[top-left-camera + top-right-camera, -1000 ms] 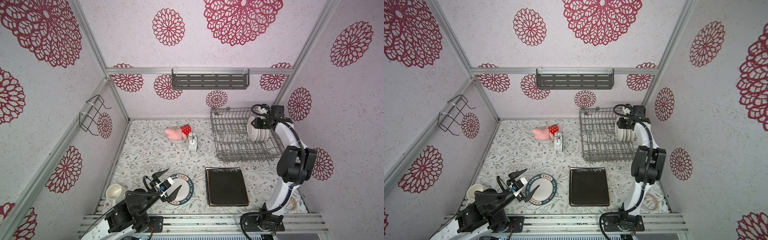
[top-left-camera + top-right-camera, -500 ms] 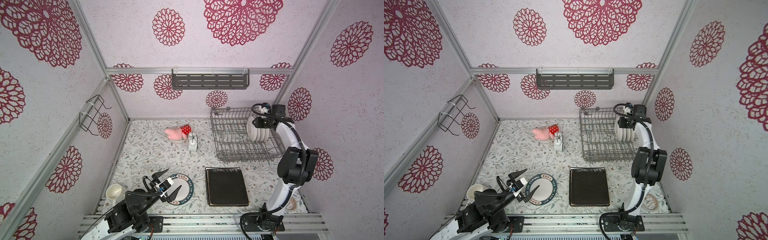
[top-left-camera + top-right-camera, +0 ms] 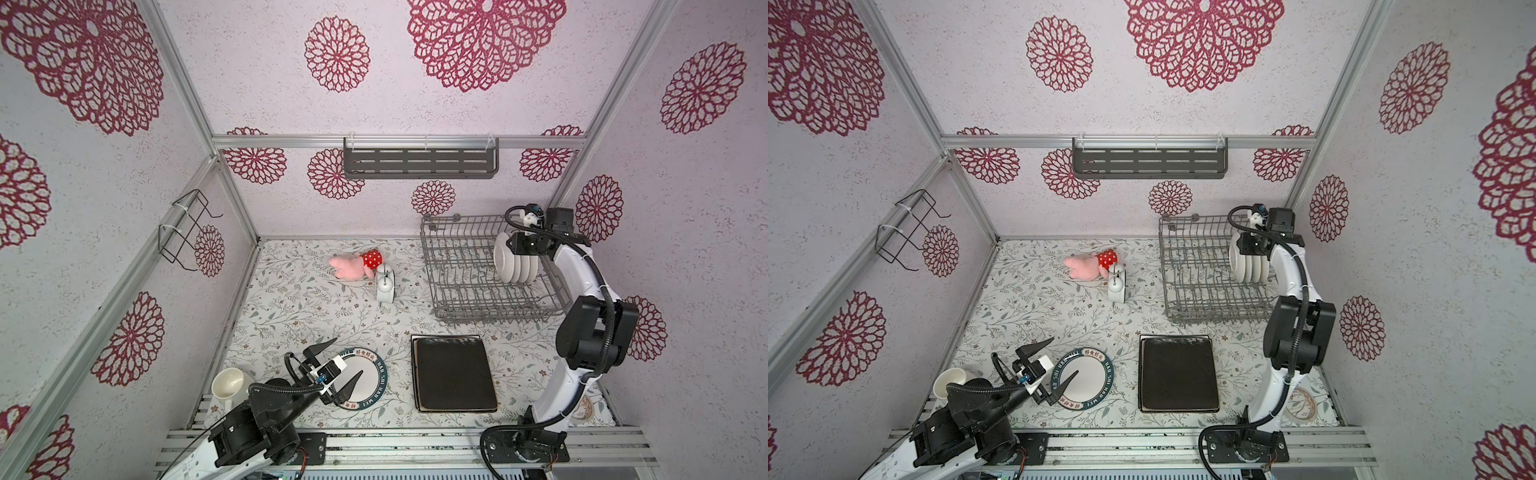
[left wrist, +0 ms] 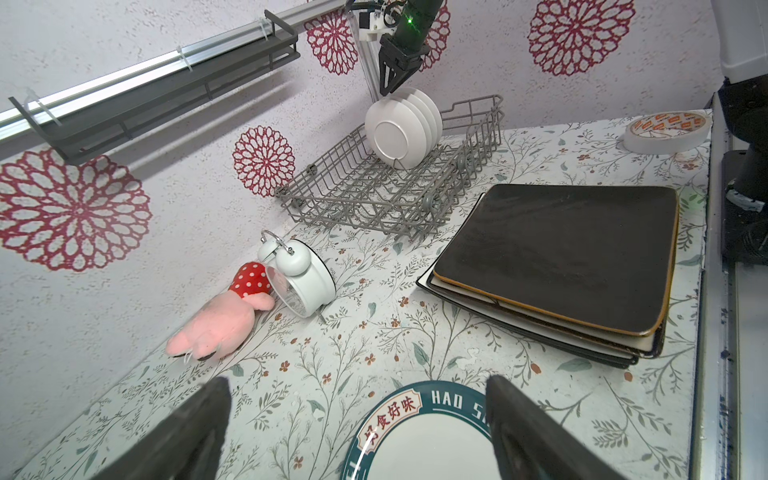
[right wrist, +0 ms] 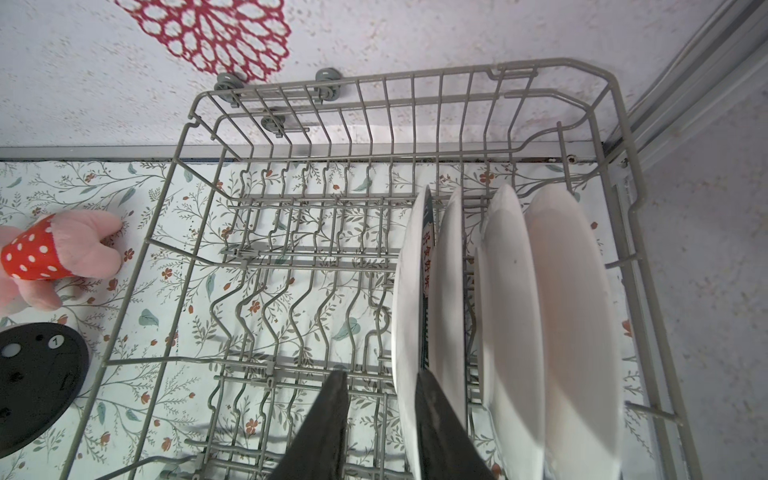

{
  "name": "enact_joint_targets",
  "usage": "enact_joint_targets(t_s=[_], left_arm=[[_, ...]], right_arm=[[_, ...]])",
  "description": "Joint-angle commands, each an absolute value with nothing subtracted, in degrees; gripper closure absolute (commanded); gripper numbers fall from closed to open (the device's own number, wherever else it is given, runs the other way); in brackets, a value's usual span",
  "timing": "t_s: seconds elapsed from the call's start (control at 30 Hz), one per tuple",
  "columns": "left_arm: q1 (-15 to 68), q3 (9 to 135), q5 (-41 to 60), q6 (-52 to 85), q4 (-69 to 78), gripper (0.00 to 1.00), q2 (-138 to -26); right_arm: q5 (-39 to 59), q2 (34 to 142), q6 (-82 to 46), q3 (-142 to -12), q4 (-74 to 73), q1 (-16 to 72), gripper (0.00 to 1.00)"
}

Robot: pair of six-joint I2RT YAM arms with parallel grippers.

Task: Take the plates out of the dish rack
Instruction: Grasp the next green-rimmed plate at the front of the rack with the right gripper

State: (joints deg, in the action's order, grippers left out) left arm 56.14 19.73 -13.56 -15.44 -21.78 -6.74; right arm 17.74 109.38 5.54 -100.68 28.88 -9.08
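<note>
right fingers (image 5: pixel 380 419) part-open astride leftmost racked plate (image 5: pixel 409 316), no grip yet | glazed, slippery, brittle: I pinch top rim | left fingers (image 3: pixel 336 363) wide open, empty

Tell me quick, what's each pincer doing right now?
Left pincer: wide open, empty.
Right pincer: narrowed astride the first racked plate; grip cannot be told.

A pink plush toy (image 3: pixel 351 267) in a red spotted outfit is lying near the back wall, touching a white alarm clock (image 3: pixel 385 284). A white mug (image 3: pixel 229 382) is sitting at the front left corner. A tape roll (image 4: pixel 667 131) is resting by the right edge. A grey shelf (image 3: pixel 419 163) and a black wire holder (image 3: pixel 185 230) are hanging on the walls.
</note>
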Motion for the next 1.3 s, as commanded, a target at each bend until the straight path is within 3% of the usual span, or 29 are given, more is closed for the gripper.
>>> enact_joint_targets(t_s=[0.0, 0.87, 1.27], left_arm=[[55.3, 19.2, -12.9, -16.4, -21.9, 0.03, -6.3], [55.3, 19.1, -13.0, -16.4, -21.8, 0.03, -6.9], [55.3, 19.0, -12.9, -16.4, -21.9, 0.02, -6.9]], right_arm=[[17.1, 107.9, 6.6, -101.5, 29.4, -9.9, 0.69], [17.4, 112.0, 7.1, -101.4, 30.1, -10.5, 0.69], [17.5, 113.3, 7.6, -101.3, 30.7, -10.4, 0.76]])
